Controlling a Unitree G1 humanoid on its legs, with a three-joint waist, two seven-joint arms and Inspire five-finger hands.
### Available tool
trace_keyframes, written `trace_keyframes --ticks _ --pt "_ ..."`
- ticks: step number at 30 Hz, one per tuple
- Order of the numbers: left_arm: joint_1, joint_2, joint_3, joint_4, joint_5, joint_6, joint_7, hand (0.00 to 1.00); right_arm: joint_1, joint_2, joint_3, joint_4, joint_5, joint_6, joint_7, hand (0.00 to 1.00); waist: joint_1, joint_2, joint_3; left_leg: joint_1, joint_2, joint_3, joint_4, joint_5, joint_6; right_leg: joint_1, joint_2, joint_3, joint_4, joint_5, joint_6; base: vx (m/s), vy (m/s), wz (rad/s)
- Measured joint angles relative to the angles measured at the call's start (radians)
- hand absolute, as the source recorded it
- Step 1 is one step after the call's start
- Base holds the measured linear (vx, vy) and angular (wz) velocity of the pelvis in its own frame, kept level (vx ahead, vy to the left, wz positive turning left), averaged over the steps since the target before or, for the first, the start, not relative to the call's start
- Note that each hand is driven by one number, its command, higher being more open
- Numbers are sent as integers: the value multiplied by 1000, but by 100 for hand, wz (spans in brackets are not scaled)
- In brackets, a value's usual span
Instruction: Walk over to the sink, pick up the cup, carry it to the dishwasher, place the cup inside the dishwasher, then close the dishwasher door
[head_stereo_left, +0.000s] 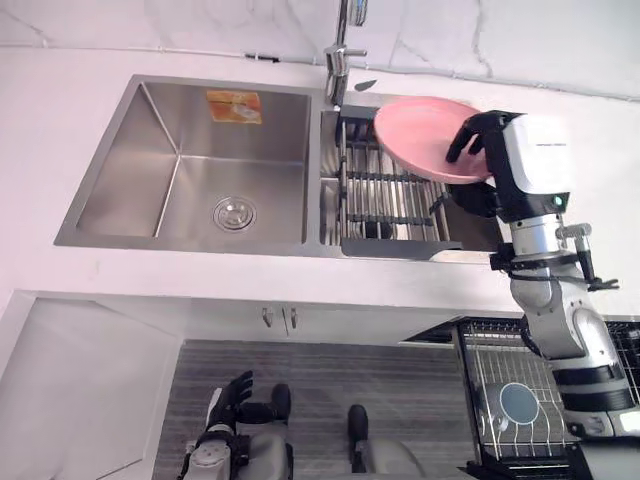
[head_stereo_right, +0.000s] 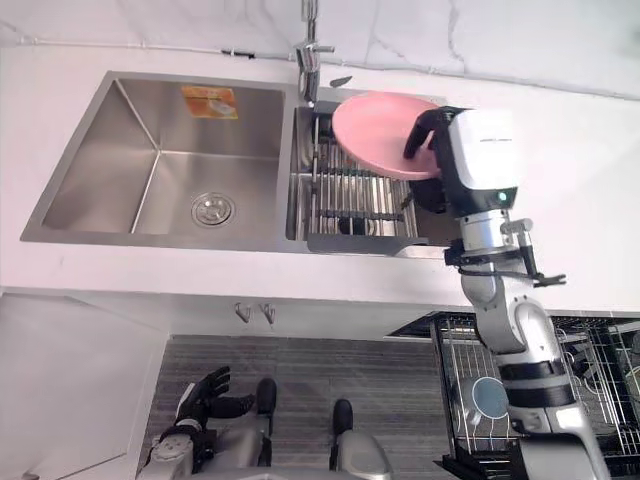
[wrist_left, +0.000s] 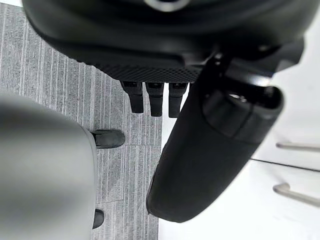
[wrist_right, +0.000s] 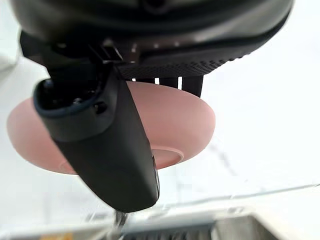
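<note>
A pink bowl (head_stereo_left: 425, 135) is held tilted above the sink's right basin, over the wire drying rack (head_stereo_left: 385, 200). My right hand (head_stereo_left: 480, 140) grips its right rim, fingers curled over the edge. In the right wrist view the thumb (wrist_right: 105, 150) crosses the bowl's underside (wrist_right: 175, 125) and the fingers sit behind the rim. My left hand (head_stereo_left: 232, 395) hangs low by the floor with its fingers relaxed and nothing in it; its thumb (wrist_left: 210, 150) fills the left wrist view.
The steel double sink (head_stereo_left: 200, 245) is set in a white counter, with the faucet (head_stereo_left: 340, 50) at the back. A pulled-out dishwasher rack (head_stereo_left: 500, 350) with a round blue-grey dish (head_stereo_left: 520, 402) lies at the lower right. Cabinet handles (head_stereo_left: 278, 318) sit below the counter.
</note>
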Motion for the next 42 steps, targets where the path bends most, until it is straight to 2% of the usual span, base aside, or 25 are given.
trace_keyframes --ticks 9,17,24,27,29,31,32,34,35,36,37,38,39,41,42 --pt "15 -1 -1 40 34 15 2 90 269 194 -146 -149 22 15 -42 30 -37 -1 -66 34 12 32 0 -21 -14 14 10 32 -6 -1 -7 -11 -11 -11" --pt "35 -9 -4 44 47 17 2 90 454 329 -199 -169 22 19 -45 30 -41 2 -114 55 18 47 0 -34 -19 32 14 49 -10 -3 -13 27 -8 -7" --pt "38 -11 -9 47 55 17 2 90 510 400 -234 -186 29 23 -53 30 -58 6 -117 61 25 69 8 -38 -23 25 22 70 1 -3 -15 1 -2 -8" --pt "32 -9 -24 45 54 17 2 90 508 406 -234 -186 29 25 -55 30 -55 11 -114 22 22 80 132 -111 -30 0 24 126 30 -5 -16 -9 -1 -52" --pt "33 -19 -24 42 54 13 5 90 507 404 -235 -186 29 26 -60 30 -55 30 -115 -23 25 46 266 -198 -31 -24 39 187 51 -5 -14 -17 2 -79" --pt "34 -26 -20 40 52 12 5 90 509 404 -235 -186 29 40 -66 30 -60 44 -109 -72 37 54 367 -259 -30 -58 57 241 72 -3 -6 -51 69 -92" --pt "34 -31 -18 31 51 9 7 90 504 404 -232 -185 29 55 -66 30 -53 56 -101 -90 55 94 423 -294 -29 -82 76 291 87 0 -3 -93 146 -147" --pt "34 -34 -15 18 52 3 14 90 489 403 -218 -178 29 77 -66 30 -42 58 -83 -96 79 154 481 -339 -23 -109 98 356 104 -3 -9 -81 127 -132" --pt "34 -34 -14 12 52 1 15 90 480 403 -215 -175 29 88 -66 30 -41 61 -76 -96 96 189 500 -358 -18 -125 92 339 117 -5 -19 -94 108 -118" --pt "33 -33 -11 6 51 -2 18 90 467 400 -212 -165 28 95 -67 30 -36 65 -66 -88 112 241 508 -369 -7 -149 66 269 143 -11 -60 -96 99 -116" --pt "33 -34 -9 6 49 -3 20 90 454 394 -208 -153 28 98 -68 30 -35 67 -60 -82 122 270 513 -369 6 -167 49 213 184 -17 -69 -104 110 -123" --pt "32 -32 -2 6 42 -3 21 90 431 385 -195 -129 28 106 -68 30 -34 60 -53 -67 133 318 520 -374 13 -199 14 100 281 -22 -69 -80 92 -100" --pt "29 -32 -2 16 35 -2 22 90 428 376 -186 -110 27 109 -67 30 -34 60 -53 -55 139 346 521 -382 11 -202 -9 31 362 -53 -71 -65 69 -91" --pt "28 -31 -2 18 33 -2 21 90 428 359 -181 -91 26 109 -66 30 -36 60 -53 -50 146 363 524 -398 15 -188 -10 -8 413 -113 -65 0 -11 -43" --pt "24 -27 -2 17 32 -1 19 90 427 340 -181 -75 26 109 -65 30 -36 54 -52 -54 145 366 538 -410 -3 -166 -14 -31 369 -148 -44 28 -69 -24"
